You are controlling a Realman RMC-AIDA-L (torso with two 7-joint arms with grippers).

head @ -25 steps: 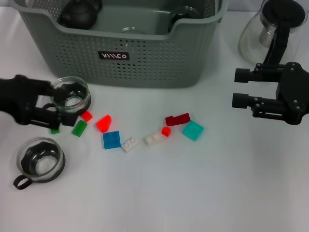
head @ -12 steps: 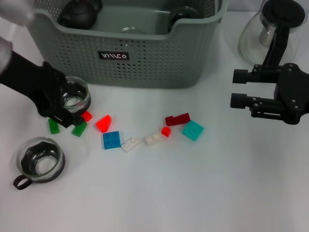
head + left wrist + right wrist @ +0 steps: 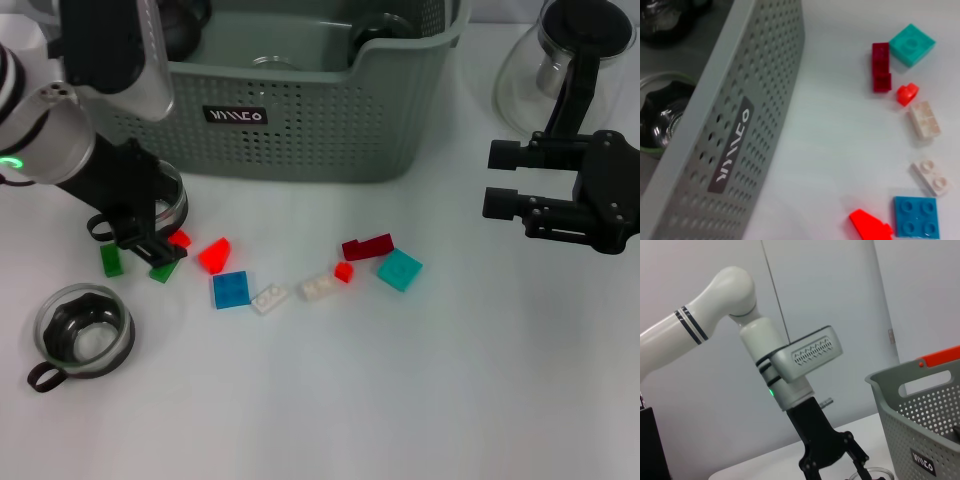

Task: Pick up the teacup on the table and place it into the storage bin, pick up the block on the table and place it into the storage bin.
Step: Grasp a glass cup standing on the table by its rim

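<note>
Glass teacup (image 3: 165,205) at open left gripper (image 3: 140,225), beside storage bin (image 3: 300,120).

Matt perforated plastic storage bin (image 3: 300,120); clear glass teacup (image 3: 80,330)

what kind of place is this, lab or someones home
Most likely a robot test lab, not a home. A plain white table holds a staged mix of toy blocks, glass teacups and a grey-green storage bin, two robot arms work over it, and the right wrist view shows bare grey walls behind.
</note>
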